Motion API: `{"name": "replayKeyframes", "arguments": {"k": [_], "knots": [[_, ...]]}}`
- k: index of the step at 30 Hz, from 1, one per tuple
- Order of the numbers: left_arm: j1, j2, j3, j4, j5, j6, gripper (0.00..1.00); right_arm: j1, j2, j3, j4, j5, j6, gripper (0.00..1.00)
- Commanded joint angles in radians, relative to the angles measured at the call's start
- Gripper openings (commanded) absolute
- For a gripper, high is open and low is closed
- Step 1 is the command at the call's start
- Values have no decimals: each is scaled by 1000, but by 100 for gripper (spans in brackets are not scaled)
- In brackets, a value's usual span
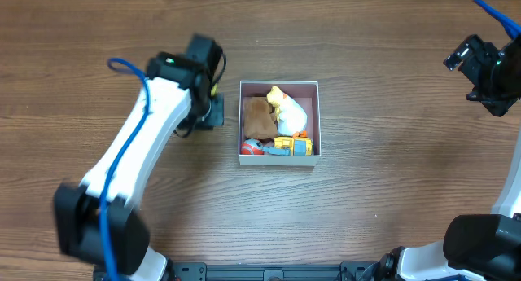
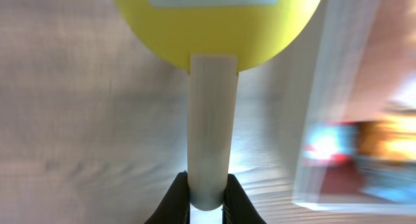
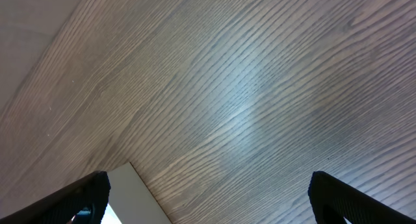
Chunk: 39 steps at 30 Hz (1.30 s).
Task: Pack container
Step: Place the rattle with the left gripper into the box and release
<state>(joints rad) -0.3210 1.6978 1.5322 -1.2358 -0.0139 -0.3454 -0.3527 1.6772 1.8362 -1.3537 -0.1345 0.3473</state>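
The container (image 1: 278, 159) is a square box with white walls and a pink inside, at the table's middle. It holds a brown plush (image 1: 258, 118), a white and yellow duck (image 1: 289, 108), a yellow toy car (image 1: 294, 145) and a red and blue toy (image 1: 251, 148). My left gripper (image 1: 213, 104) is just left of the box. In the left wrist view it (image 2: 208, 197) is shut on the white stick of a yellow round-headed toy (image 2: 214, 29), with the box wall (image 2: 338, 87) blurred at right. My right gripper (image 1: 488, 77) (image 3: 208, 201) is open and empty at the far right.
The wooden table (image 1: 391, 191) surrounds the box. A white flat edge (image 3: 133, 195) shows at the bottom of the right wrist view. The left arm (image 1: 134, 151) lies across the table's left side.
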Motion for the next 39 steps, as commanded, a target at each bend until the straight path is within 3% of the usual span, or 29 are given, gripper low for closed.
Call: {"name": "replayKeyframes", "arguments": {"k": [1,5,12,13,15,16,21,29,32,37,39], "knots": [[-93,-92,82,56,96,80,8,0,3,-3,5,-9,4,100],[-200,-78,64,113,59,97,6,0,3,-3,5,-9,5,100],[-309,87,29,163,65,-41,5,0,3,-3,5,-9,4,100],[-316,104,29,169,69,-46,12,0,3,-3,5,-9,4,100],[-329,143,29,188,88,-48,38,0,3,-3,5,-9,4,100],[-332,156,29,195,100,-48,41,0,3,-3,5,-9,4,100],[-327,154,63,161,118,-47,51,0,3,-3,5,-9,4,100],[-243,63,350,-106,-10,-44,63,0,3,-3,5,-9,4,100],[-172,12,449,-200,-75,-44,71,0,3,-3,5,-9,5,100],[-16,-78,547,-311,-138,-45,74,0,3,-3,5,-9,4,100],[63,-127,555,-330,-159,-44,81,0,3,-3,5,-9,4,100]]}}
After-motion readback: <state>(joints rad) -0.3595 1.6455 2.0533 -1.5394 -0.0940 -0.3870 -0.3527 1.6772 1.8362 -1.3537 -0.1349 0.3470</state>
